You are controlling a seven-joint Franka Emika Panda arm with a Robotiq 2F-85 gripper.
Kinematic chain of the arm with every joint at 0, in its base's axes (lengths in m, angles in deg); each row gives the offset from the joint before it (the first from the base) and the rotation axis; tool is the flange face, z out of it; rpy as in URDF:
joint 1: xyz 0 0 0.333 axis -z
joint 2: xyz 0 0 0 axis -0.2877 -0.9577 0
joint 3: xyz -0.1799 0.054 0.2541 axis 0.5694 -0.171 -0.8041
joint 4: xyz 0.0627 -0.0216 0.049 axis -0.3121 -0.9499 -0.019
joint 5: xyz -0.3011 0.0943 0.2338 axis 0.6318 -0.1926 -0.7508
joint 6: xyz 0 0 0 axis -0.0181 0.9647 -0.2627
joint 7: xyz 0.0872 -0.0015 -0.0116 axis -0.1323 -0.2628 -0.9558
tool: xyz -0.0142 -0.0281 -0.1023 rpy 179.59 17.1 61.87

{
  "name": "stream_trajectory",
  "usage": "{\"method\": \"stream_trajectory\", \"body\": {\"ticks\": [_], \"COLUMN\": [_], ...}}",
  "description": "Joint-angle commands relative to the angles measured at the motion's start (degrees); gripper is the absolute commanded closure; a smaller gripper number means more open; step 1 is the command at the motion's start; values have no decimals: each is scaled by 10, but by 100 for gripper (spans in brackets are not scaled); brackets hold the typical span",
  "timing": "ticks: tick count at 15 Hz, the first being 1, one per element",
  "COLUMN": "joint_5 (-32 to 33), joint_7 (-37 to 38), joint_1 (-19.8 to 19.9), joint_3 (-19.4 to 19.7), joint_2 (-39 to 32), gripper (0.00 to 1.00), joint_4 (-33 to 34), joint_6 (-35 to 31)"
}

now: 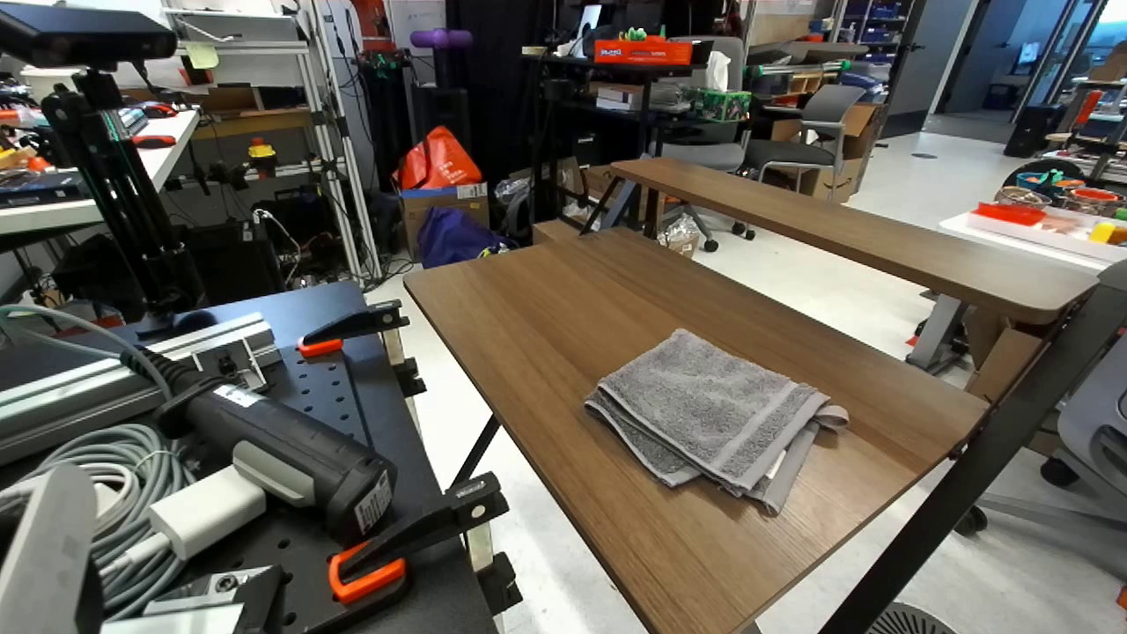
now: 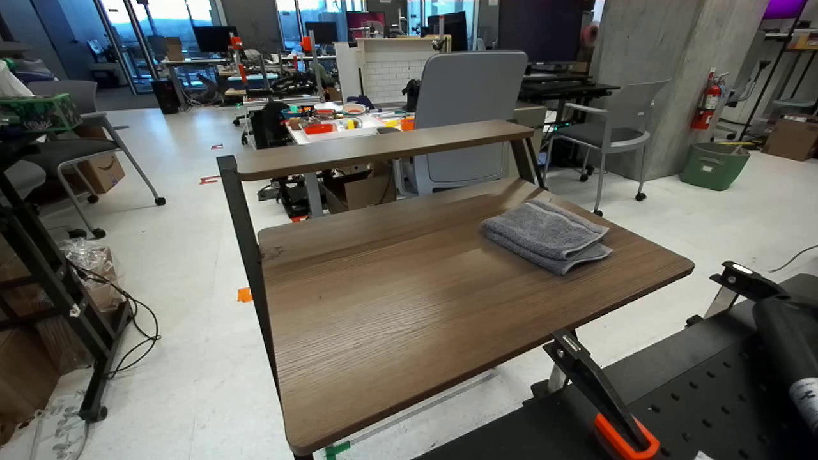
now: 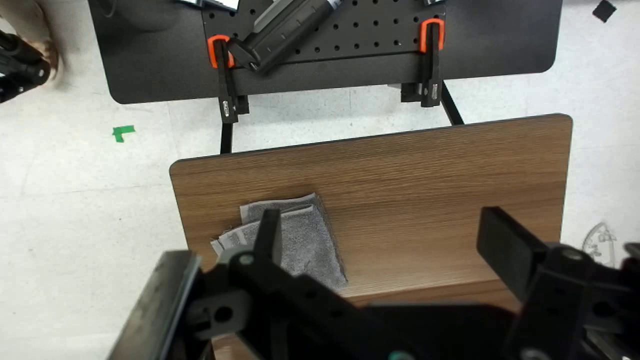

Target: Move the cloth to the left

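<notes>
The grey folded cloth [image 1: 704, 405] lies on the brown wooden table [image 1: 537, 299], with layered, slightly uneven edges. It also lies near one end of the tabletop in an exterior view [image 2: 543, 230]. In the wrist view the cloth [image 3: 305, 245] is at the lower left of the table [image 3: 400, 190], partly hidden behind the left finger. My gripper [image 3: 381, 225] is open wide and empty, high above the table and apart from the cloth. The left finger overlaps the cloth in the picture; the right finger is over bare wood. The gripper is out of view in both exterior views.
A raised wooden shelf [image 1: 845, 229] runs along one long side of the table, on dark metal supports [image 2: 246, 255]. A black workbench [image 3: 160, 75] stands opposite, across a gap. Black-and-orange clamps [image 1: 423, 528] stick out from its edge. A black handheld device [image 1: 273, 440] and cables lie on it.
</notes>
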Motion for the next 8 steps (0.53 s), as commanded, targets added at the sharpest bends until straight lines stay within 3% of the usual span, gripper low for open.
{"method": "stream_trajectory", "body": {"ticks": [1, 8], "joint_5": [-1, -1], "joint_7": [-1, 1], "joint_1": [2, 6], "joint_3": [-2, 1], "joint_2": [0, -11], "gripper": [0, 0], "joint_4": [1, 7], "joint_6": [1, -6]}}
